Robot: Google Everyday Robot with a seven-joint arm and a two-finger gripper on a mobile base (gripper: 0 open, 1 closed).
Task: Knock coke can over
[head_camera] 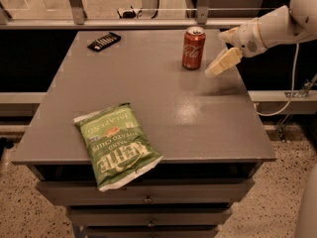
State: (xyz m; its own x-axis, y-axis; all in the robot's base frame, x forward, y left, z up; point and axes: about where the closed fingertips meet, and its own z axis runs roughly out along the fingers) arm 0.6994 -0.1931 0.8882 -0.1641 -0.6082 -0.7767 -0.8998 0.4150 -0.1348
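Note:
The coke can (193, 48) is red with white script and a silver top. It stands upright at the back right of the grey table (148, 98). My gripper (216, 68) comes in from the right on a white arm, with cream-coloured fingers pointing down and left. It hovers just right of the can, a small gap apart, low over the table.
A green Kettle chip bag (117, 143) lies flat at the table's front left, overhanging the edge. A black-wrapped snack bar lies at the back left. A rail and a glass partition run behind the table. Drawers sit below the top.

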